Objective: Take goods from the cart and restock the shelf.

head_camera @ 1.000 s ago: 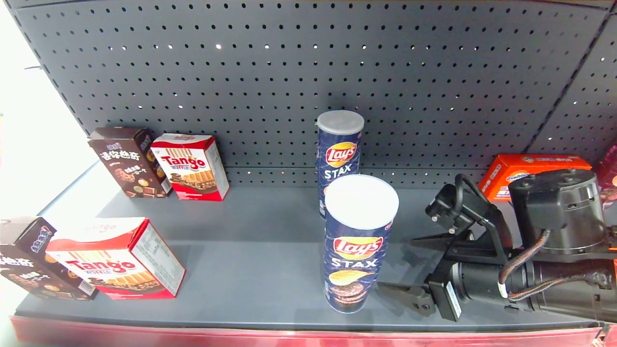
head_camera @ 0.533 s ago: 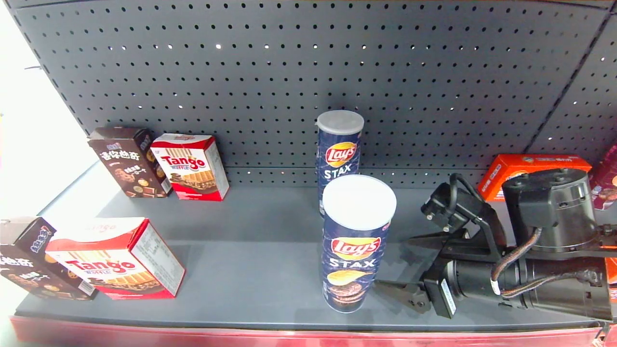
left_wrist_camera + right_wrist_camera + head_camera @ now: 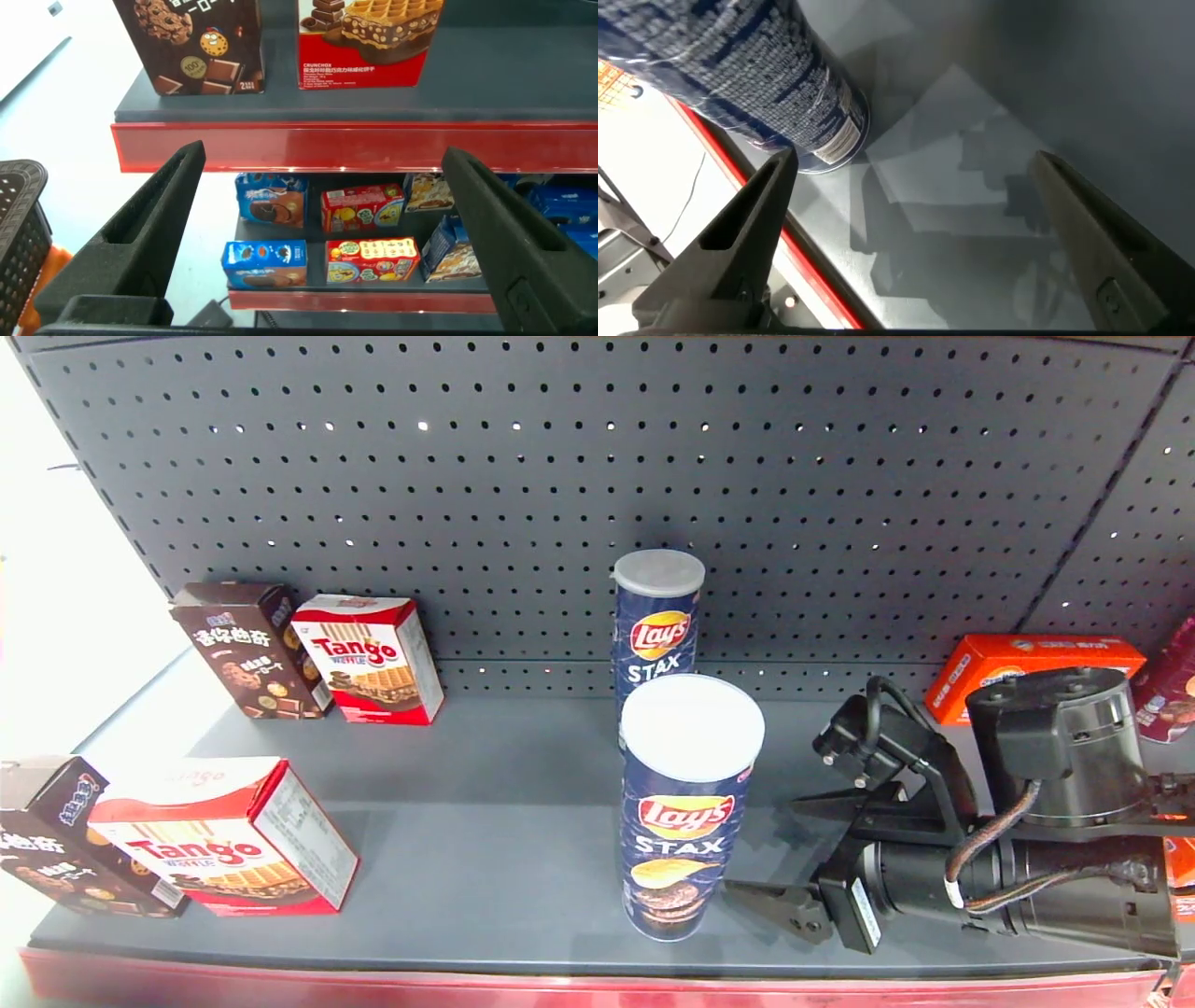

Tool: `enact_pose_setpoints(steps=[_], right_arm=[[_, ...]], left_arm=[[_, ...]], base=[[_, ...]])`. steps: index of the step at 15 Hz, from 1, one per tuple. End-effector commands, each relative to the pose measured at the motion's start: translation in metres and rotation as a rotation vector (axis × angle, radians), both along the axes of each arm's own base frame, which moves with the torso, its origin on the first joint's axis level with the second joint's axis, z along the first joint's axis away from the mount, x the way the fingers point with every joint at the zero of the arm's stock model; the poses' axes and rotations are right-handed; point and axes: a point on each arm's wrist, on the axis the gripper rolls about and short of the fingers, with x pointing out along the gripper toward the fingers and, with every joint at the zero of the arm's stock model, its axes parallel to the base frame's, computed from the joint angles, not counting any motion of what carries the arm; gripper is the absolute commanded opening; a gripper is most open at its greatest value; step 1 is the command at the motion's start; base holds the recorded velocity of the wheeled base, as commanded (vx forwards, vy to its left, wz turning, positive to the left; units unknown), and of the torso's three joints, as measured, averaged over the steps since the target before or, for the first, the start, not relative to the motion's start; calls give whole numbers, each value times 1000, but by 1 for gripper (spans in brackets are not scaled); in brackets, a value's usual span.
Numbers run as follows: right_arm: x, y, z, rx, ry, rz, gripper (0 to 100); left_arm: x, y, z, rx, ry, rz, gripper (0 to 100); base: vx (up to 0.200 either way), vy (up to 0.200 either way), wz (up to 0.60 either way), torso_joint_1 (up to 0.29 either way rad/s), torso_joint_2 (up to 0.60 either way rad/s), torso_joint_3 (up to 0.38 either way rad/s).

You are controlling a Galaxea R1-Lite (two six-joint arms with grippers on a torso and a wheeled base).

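Overhead, a grey pegboard (image 3: 560, 476) backs the grey shelf (image 3: 485, 840), which has a red front lip (image 3: 560, 989).

On the shelf's left front stands a red wafer box (image 3: 224, 835), with a brown cookie box (image 3: 65, 849) touching its left side. Behind them, against the pegboard, a second cookie box (image 3: 247, 649) and a second wafer box (image 3: 369, 658) stand side by side. An orange box (image 3: 1027, 667) lies at the right rear.

At the middle, two blue chip cans stand upright, lids on. The front can (image 3: 689, 803) is near the lip, and the rear can (image 3: 656, 625) is straight behind it by the pegboard.

The right end effector (image 3: 763, 845) lies low over the shelf just beside the front can, on its right. Its fingers are spread wide and grip nothing. In the right wrist view the can (image 3: 757, 75) sits outside the span of the end effector (image 3: 913, 163), past one finger.

The left end effector (image 3: 322, 154) is in front of the shelf, facing the red lip, fingers spread and holding nothing. Beyond it, lower shelves carry blue packs (image 3: 266, 263) and a red carton (image 3: 362, 207). A black mesh basket (image 3: 19, 233) shows at the side.
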Motion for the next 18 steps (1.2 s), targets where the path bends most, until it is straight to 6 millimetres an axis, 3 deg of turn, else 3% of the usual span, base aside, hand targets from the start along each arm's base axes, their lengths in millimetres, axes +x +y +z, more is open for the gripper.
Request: enact_pose_setpoints(steps=[1, 5, 7, 8, 9, 12, 13, 15, 16, 18], right_arm=[[-4, -5, 6, 17, -19, -8, 100], [-8, -37, 35, 79, -124, -134, 100], [-33, -87, 59, 152, -251, -285, 100], [-43, -98, 61, 163, -279, -321, 100], [-77, -127, 61, 193, -357, -424, 100], [-144, -155, 25, 213, -478, -567, 100], [-177, -162, -9, 222, -542, -635, 100], [-212, -167, -62, 231, -572, -661, 100], [-213, -167, -75, 228, -531, -676, 100], [-210, -167, -74, 251, -522, -644, 100]], left_arm=[[0, 0, 0, 0, 1, 1, 100], [0, 0, 0, 1, 1, 1, 100], [0, 0, 0, 1, 1, -1, 100], [0, 0, 0, 1, 1, -1, 100], [0, 0, 0, 3, 1, -3, 100], [0, 0, 0, 3, 3, -6, 100], [0, 0, 0, 3, 1, -3, 100], [0, 0, 0, 4, 1, -3, 100], [0, 0, 0, 6, 3, -4, 100], [0, 0, 0, 6, 3, -4, 100]], base=[[0, 0, 0, 0, 0, 0], [0, 0, 0, 0, 0, 0], [0, 0, 0, 0, 0, 0], [0, 0, 0, 0, 0, 0], [0, 0, 0, 0, 0, 0], [0, 0, 0, 0, 0, 0], [0, 0, 0, 0, 0, 0], [0, 0, 0, 0, 0, 0], [0, 0, 0, 0, 0, 0], [0, 0, 0, 0, 0, 0]])
